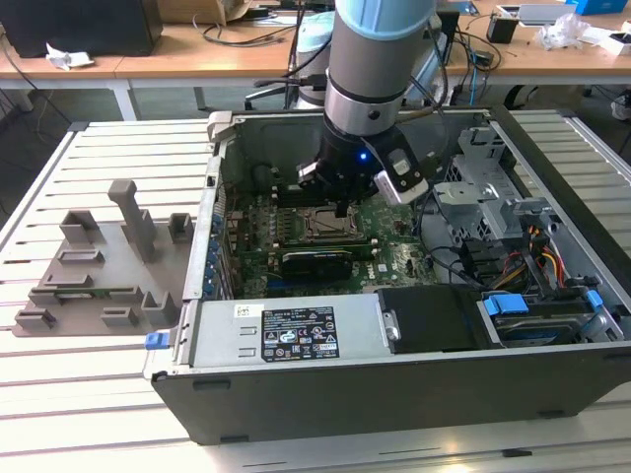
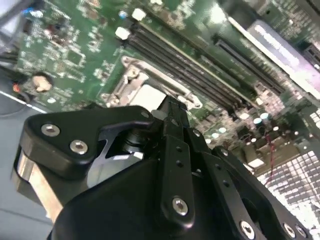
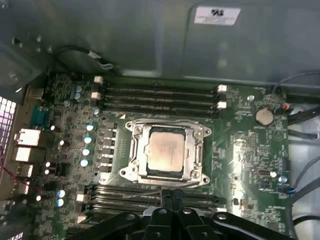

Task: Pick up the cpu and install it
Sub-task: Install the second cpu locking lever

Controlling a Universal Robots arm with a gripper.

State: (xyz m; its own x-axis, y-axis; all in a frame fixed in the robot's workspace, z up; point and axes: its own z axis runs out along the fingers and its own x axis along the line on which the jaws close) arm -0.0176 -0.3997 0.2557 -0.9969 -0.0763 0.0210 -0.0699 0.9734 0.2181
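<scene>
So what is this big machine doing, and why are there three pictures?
The big round grey thing is a robot arm. At its end is a black gripper, a kind of hand. It hangs inside an open computer case that lies on a slatted table.

The exterior view comes from a camera standing away from the arm. The two wrist views come from cameras riding on the arm, looking down past the gripper.

Below the gripper is the green motherboard. In the middle of it sits the cpu, a small silvery square, lying in its metal socket frame. The gripper's fingers are pressed together just beside the socket and hold nothing.

On the exterior view's left a grey plastic fixture tray lies on the table.
</scene>
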